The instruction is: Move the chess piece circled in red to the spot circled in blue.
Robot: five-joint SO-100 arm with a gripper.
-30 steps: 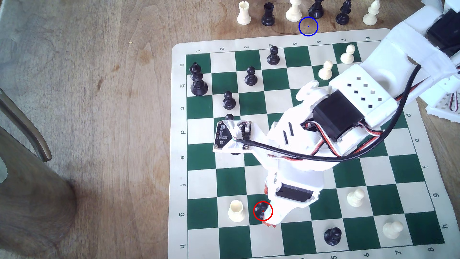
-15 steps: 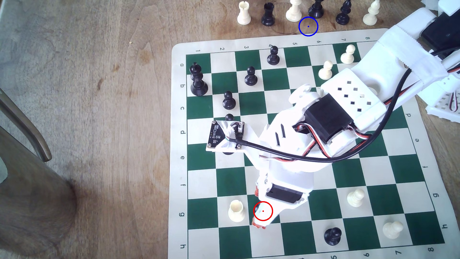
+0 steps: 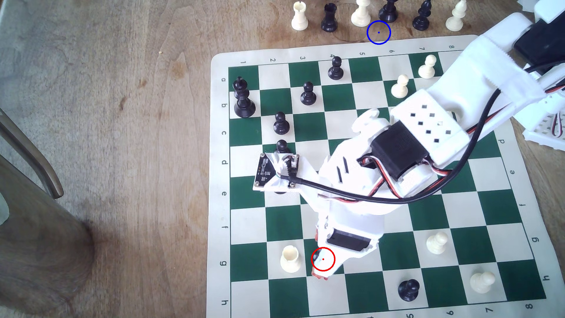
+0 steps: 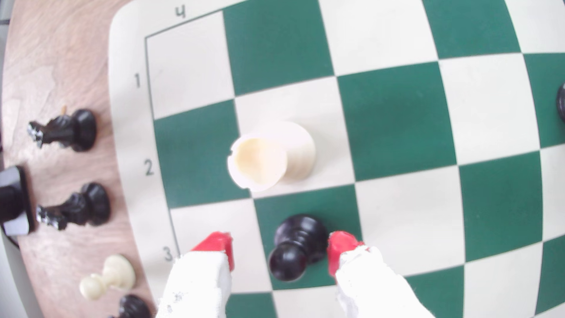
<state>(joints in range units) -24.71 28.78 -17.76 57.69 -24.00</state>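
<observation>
The black pawn (image 4: 298, 244) stands upright on its green square beside the cream rook (image 4: 269, 157); the fingers (image 4: 341, 250) straddle it, spread, gripping nothing; lift and carry to the blue-ringed spot (image 3: 378, 32) on the bench remain.

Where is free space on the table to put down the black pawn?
The blue-circled spot is bare wood, tightly bordered by the off-board piece row and chessboard. Wider bare tabletop lies at the exterior view's left.

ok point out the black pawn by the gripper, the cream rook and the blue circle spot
black pawn (image 4: 287, 263), wrist view, on its ball head
cream rook (image 4: 260, 162), wrist view, on its notched top
blue circle spot (image 3: 378, 32), exterior view, on its centre dot
</observation>
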